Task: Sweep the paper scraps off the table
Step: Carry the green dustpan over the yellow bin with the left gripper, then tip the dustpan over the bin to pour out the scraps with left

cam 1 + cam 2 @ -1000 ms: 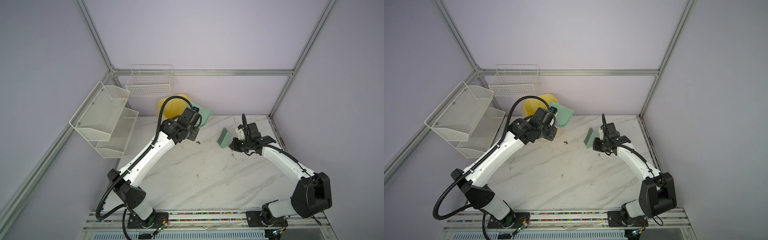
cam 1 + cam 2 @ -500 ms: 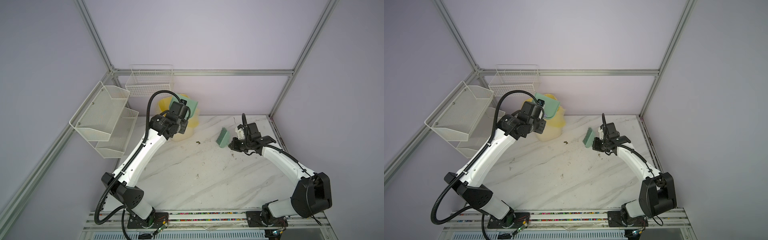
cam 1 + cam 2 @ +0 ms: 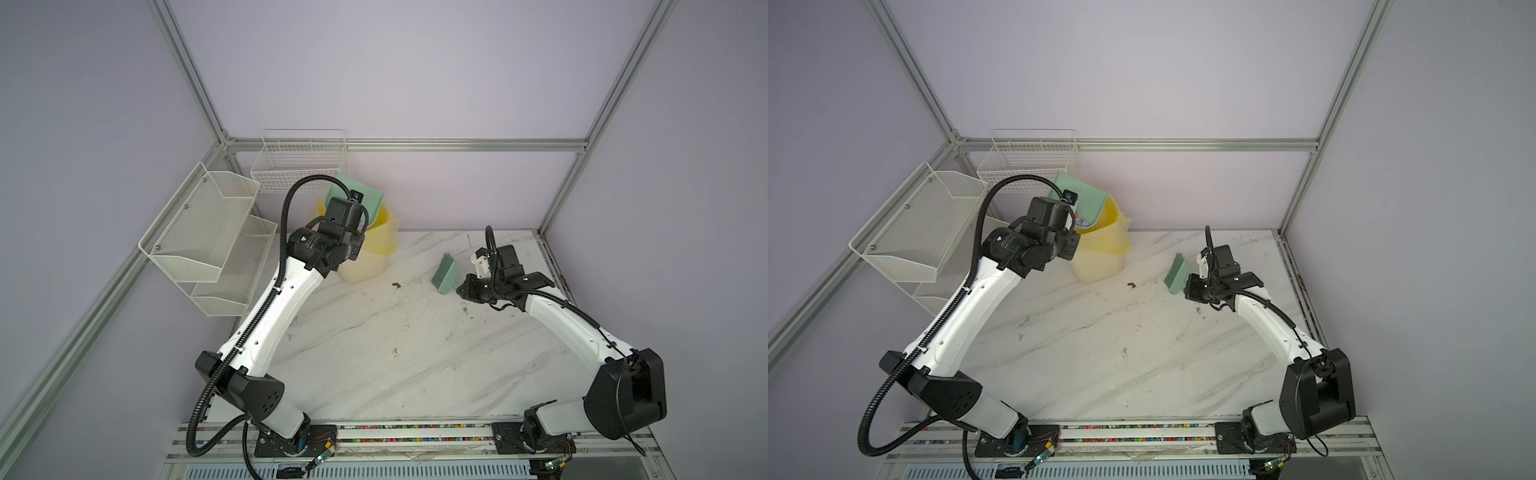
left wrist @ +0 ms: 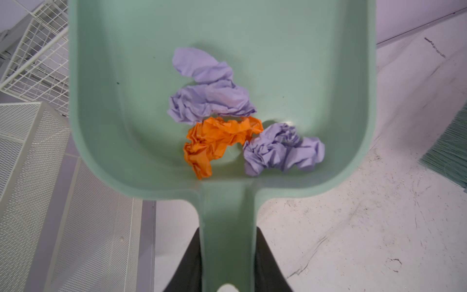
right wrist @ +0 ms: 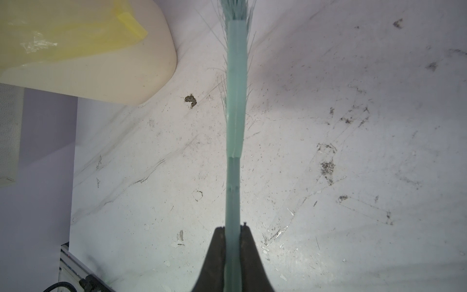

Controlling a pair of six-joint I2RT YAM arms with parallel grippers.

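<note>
Orange and lavender paper scraps [image 4: 222, 126] are heaped at the handle end of the dustpan [image 4: 126, 101], pinched by the left fingers [image 4: 188, 268] over the yellow-lined bin [image 3: 380, 239], while the brush [image 5: 235, 101] is pinched by the right fingers [image 5: 214, 257].

Soft, even, bright light; faint shadows on the white marble-patterned worktop [image 5: 353, 151]; the mint-green plastic dustpan [image 4: 126, 101] blurs close to the wrist lens

Table [image 3: 415, 353] middle open — bin [image 3: 368, 266] and wire baskets [image 3: 203, 232] crowd its far-left corner.
</note>
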